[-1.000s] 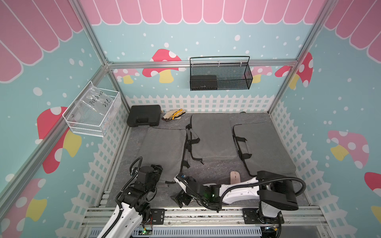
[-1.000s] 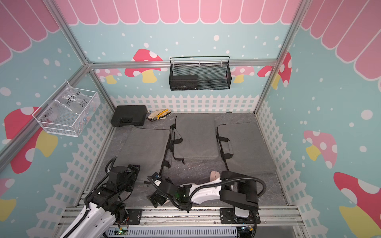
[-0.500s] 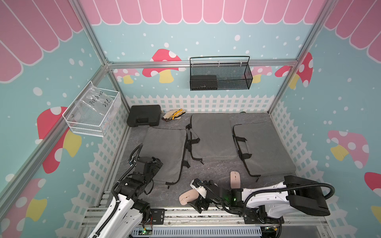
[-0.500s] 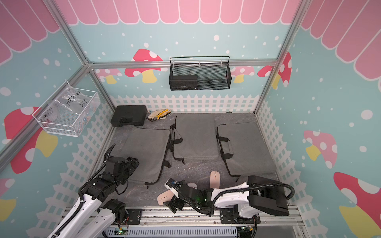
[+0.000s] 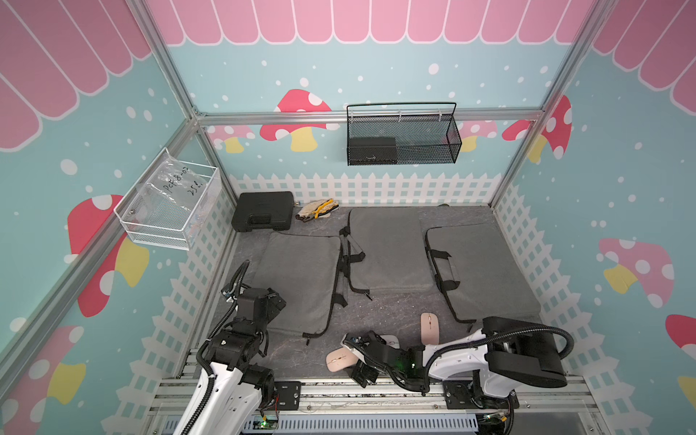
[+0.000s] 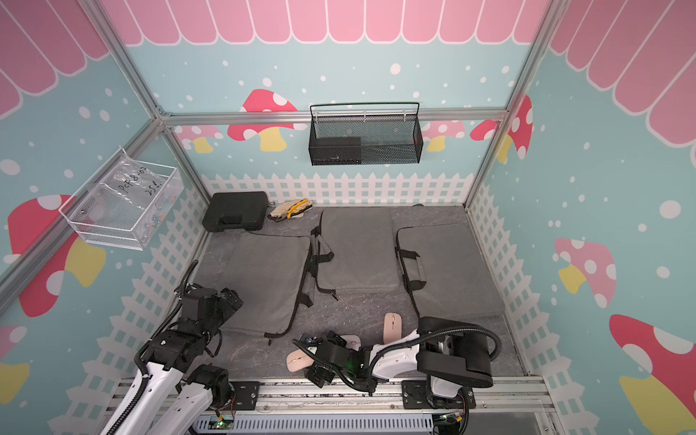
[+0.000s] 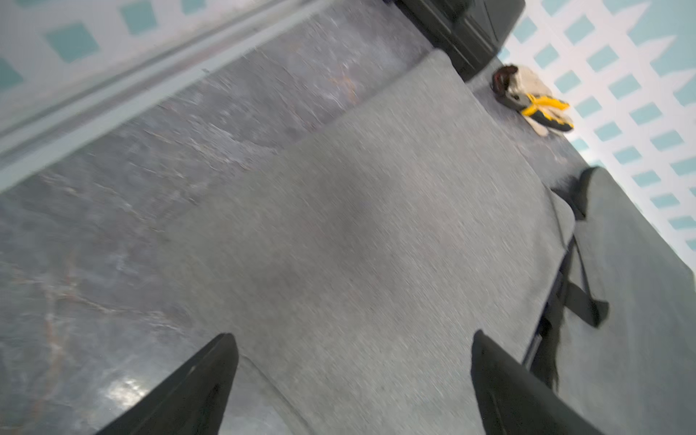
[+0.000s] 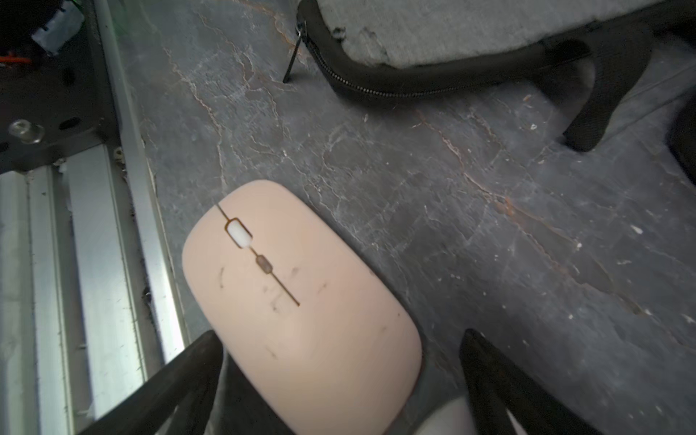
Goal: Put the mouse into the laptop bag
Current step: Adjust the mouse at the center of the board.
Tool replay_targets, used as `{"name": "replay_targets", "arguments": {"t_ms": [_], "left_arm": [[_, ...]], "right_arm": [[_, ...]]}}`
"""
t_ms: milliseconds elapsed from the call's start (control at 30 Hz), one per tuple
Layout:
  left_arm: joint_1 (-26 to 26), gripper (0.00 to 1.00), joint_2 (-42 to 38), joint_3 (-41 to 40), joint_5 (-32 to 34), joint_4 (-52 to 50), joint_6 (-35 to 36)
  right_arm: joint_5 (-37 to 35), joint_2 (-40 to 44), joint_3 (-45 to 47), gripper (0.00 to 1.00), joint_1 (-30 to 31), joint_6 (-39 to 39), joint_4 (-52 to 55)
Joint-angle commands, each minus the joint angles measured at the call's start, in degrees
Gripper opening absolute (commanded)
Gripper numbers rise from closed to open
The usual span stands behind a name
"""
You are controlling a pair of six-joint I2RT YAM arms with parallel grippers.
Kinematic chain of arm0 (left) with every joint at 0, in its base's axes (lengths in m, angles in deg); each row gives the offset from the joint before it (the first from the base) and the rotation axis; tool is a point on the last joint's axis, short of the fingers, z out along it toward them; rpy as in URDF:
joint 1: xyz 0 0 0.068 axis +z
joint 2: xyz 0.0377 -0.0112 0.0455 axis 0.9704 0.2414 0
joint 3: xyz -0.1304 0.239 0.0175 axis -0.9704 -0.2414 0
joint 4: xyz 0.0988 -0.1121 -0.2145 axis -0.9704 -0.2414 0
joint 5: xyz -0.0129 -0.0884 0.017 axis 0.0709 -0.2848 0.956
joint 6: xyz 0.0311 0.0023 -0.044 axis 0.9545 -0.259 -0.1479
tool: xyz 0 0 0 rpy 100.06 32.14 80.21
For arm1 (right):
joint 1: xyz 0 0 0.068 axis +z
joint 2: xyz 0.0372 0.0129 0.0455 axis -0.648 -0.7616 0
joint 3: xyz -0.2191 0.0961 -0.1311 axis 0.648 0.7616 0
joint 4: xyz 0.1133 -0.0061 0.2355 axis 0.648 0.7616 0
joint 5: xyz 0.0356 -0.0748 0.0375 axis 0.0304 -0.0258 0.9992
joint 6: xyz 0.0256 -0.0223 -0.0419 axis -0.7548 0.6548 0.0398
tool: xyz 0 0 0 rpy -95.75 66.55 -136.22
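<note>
Right gripper [image 8: 342, 337] wide apart — straddling pink mouse [image 8: 301, 301]; not clamped.

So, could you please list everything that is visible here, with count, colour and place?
laptop bags: three, grey, flat side by side on the table
pink mice: two, pink, table front
pale mouse: one, whitish, partly hidden, between the pink ones
case: one, black, back left corner
gloves: one bundle, white and yellow, beside the case
black basket: one, back wall, holds a black box
white basket: one, left wall, holds a clear bag
left tool: one, black, open, over the left bag's edge
right tool: one, black, open, over a pink mouse
</note>
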Motion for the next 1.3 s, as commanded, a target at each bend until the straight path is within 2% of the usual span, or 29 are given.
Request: {"name": "replay_targets", "arguments": {"t_ms": [0, 267, 500, 733, 867, 1100, 1267], "left_arm": [[0.33, 1.0, -2.74, -2.0, 3.76, 0.19, 3.04], [0.38, 1.0, -9.75, -3.71, 5.0, -2.81, 1.5], [0.38, 1.0, -7.46, -3.43, 4.65, -2.89, 0.95], [0.37, 1.0, -7.4, -3.52, 4.18, -2.92, 1.13], [0.37, 1.0, -7.99, -3.69, 3.69, -2.89, 1.25], [0.38, 1.0, -8.11, -3.76, 3.47, -2.77, 1.29], [0.38, 1.0, -7.58, -3.65, 3.35, -2.6, 1.33]], "right_arm": [[-1.27, -3.15, -2.09, 0.99, -1.14, 1.26, 1.3], [3.22, -6.71, -3.46, 0.98, -5.45, 0.53, 0.11], [4.51, -8.53, -4.58, 0.96, -5.41, 1.08, -0.21], [4.2, -10.19, -5.85, 0.79, -5.39, 0.53, 1.29], [3.75, -9.32, -5.06, 0.73, -5.41, -0.93, 0.85], [2.96, -2.81, -4.32, 0.69, -5.58, -1.32, -0.57], [1.55, 7.7, -0.74, 0.68, -7.43, -2.45, -1.21]]}}
